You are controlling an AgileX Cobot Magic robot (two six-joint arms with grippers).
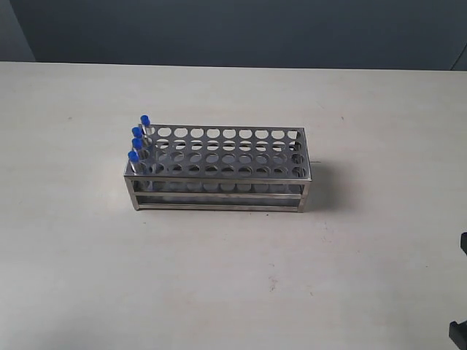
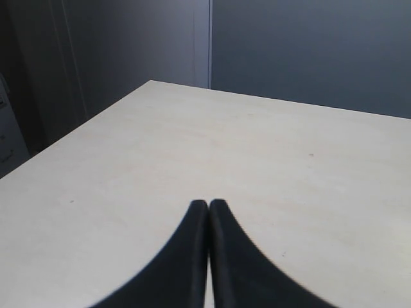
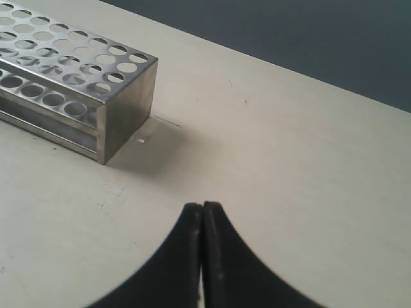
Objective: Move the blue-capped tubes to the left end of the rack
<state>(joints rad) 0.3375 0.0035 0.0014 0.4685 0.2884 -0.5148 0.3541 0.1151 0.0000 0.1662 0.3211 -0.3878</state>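
The silvery metal rack (image 1: 219, 169) stands mid-table in the exterior view, its top plate full of round holes. Several blue-capped tubes (image 1: 137, 142) stand upright in the holes at its left end. The right wrist view shows only the rack's (image 3: 70, 83) empty end, no tubes. My right gripper (image 3: 203, 206) is shut with nothing in it, hovering over bare table a short way from that end. My left gripper (image 2: 209, 203) is shut and empty too, over bare tabletop; neither rack nor tubes appear in its view.
A pale wooden table (image 1: 350, 248) spreads around the rack. Its far edge (image 2: 270, 96) meets a dark grey wall. A dark piece of robot hardware (image 1: 460, 332) sits at the lower right border of the exterior view.
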